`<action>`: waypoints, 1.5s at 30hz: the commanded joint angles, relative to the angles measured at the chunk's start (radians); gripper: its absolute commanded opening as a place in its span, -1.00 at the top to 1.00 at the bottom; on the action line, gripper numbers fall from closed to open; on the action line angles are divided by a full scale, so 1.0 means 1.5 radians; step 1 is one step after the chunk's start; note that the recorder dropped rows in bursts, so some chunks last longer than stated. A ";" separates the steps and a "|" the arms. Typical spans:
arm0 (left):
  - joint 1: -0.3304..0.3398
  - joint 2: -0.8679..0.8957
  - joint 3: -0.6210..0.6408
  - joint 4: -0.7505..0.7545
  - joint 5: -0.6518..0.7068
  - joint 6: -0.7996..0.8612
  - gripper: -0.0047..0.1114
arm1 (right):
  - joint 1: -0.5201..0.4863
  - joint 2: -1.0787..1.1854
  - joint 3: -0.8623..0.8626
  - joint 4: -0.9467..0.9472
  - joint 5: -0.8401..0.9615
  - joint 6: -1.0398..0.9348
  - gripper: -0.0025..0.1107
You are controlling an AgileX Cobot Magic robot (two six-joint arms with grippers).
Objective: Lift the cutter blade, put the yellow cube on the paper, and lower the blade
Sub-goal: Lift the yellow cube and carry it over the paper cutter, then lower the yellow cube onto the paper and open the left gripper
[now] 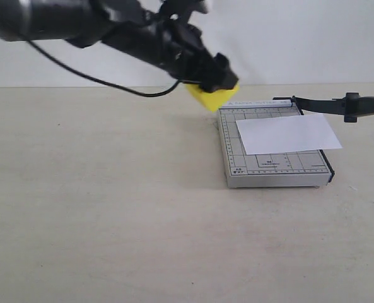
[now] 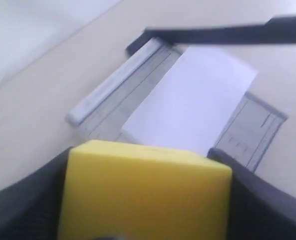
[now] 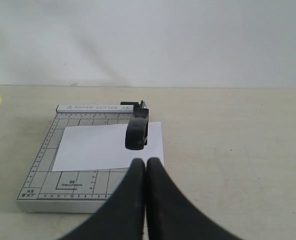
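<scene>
Looking across your pale bench (image 1: 111, 208) to the white wall (image 1: 300, 38), your left end effector (image 1: 216, 81) grasps the yellow cube (image 2: 143, 195) aloft over the trimmer's (image 1: 272, 165) far left corner. The paper (image 1: 287, 134) lies on the trimmer, with the cutter blade (image 1: 338, 104) raised at its right edge. Your right end effector (image 3: 147, 167) is pinched together, empty, near the trimmer.

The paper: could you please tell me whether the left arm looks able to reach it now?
Probably yes: the cutter blade is raised, the paper lies bare on top, and the left end effector, holding the yellow cube, hovers beside a corner of the trimmer.
</scene>
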 commanded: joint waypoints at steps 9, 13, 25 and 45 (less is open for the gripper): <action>-0.057 0.357 -0.551 0.078 0.277 -0.075 0.84 | 0.000 -0.001 0.001 0.000 0.001 -0.008 0.96; -0.067 0.397 -0.615 0.164 0.295 -0.104 0.84 | 0.000 -0.001 0.001 0.000 0.002 -0.008 0.96; -0.067 0.429 -0.618 0.168 0.250 -0.145 0.84 | 0.000 -0.001 0.001 0.000 0.040 -0.008 0.96; -0.067 0.431 -0.618 0.148 0.227 -0.112 -0.15 | 0.000 -0.001 0.001 0.000 0.040 -0.008 0.96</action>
